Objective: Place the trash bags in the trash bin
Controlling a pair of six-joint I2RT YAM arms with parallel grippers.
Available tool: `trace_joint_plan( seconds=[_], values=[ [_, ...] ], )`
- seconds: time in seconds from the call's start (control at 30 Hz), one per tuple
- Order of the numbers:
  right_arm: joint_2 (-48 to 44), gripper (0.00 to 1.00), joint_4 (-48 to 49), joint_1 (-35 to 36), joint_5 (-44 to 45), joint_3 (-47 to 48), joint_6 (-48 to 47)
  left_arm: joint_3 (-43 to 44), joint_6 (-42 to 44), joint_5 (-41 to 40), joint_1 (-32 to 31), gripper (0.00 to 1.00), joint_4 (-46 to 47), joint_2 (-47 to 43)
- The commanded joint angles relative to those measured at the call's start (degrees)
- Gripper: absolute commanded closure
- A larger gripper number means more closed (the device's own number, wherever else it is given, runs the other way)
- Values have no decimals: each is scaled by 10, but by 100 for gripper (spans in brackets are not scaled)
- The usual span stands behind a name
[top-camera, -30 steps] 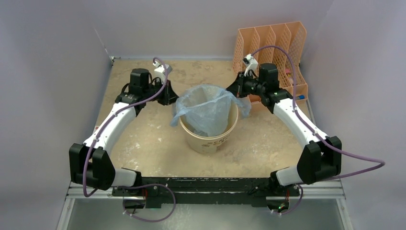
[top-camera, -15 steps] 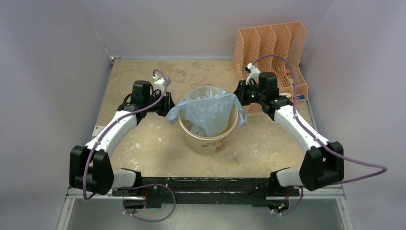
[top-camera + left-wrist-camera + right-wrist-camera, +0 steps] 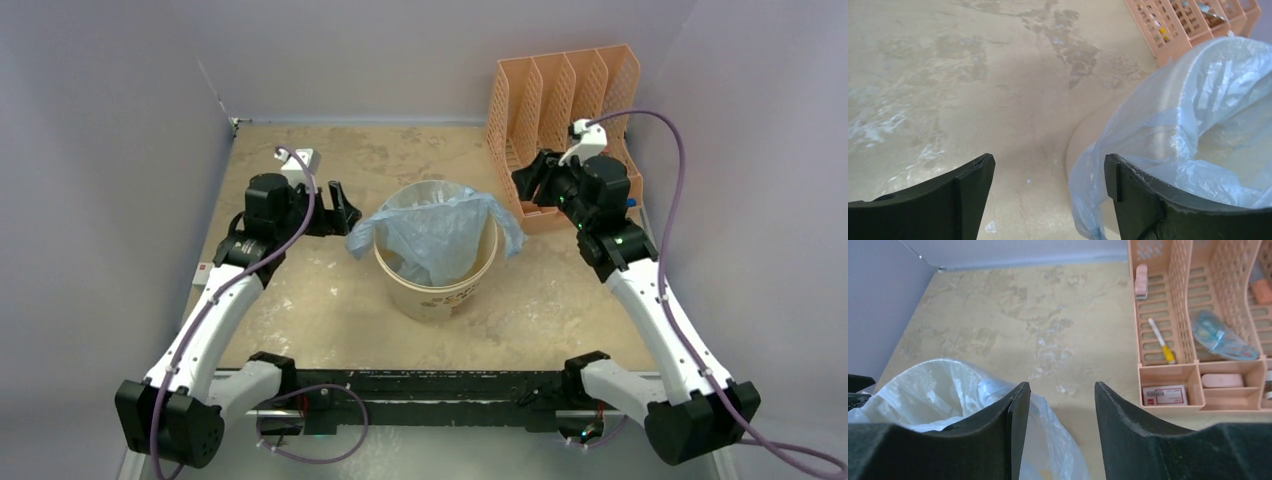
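Tools off the bag: both have let go and backed away!
1 second ago the 2 tools were pinched shut on the bag's edges at the bin's sides. Now the left tool [image 3: 343, 207] and right tool [image 3: 524, 181] stand with jaws apart and empty, pulled out to either side. The pale-blue bag [image 3: 436, 236] sits down inside the cream bin [image 3: 441, 296] at mid-table [image 3: 300, 300], its corners folded out over the rim left and right. By my reading the bag is placed and the job looks about done, unless those hanging flaps need tucking.
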Motion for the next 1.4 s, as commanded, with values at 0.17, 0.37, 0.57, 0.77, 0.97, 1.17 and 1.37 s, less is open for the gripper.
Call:
trace_joint_plan(
  seconds=[0.17,0.37,0.57,0.77,0.97,1.17,1.37],
  values=[
    [-98,44,126,-1,-255,-28,-108,26,-5,-54,3,17,-37,-115],
    [-91,37,138,-1,-350,-56,-183,-5,33,65,3,14,-33,-206],
    [-46,41,49,0,-277,-16,-247,-39,47,154,3,14,-46,-241],
    [-46,49,45,0,-327,-32,-227,-42,61,191,3,14,-43,-201],
    [-54,72,14,0,-310,-39,-228,-56,61,217,3,28,-25,-164],
    [-86,100,8,0,-349,-76,-202,-87,23,255,3,71,-3,-168],
    [-142,100,22,0,-378,-121,-155,-138,-31,279,3,92,29,-209]
  ],
)
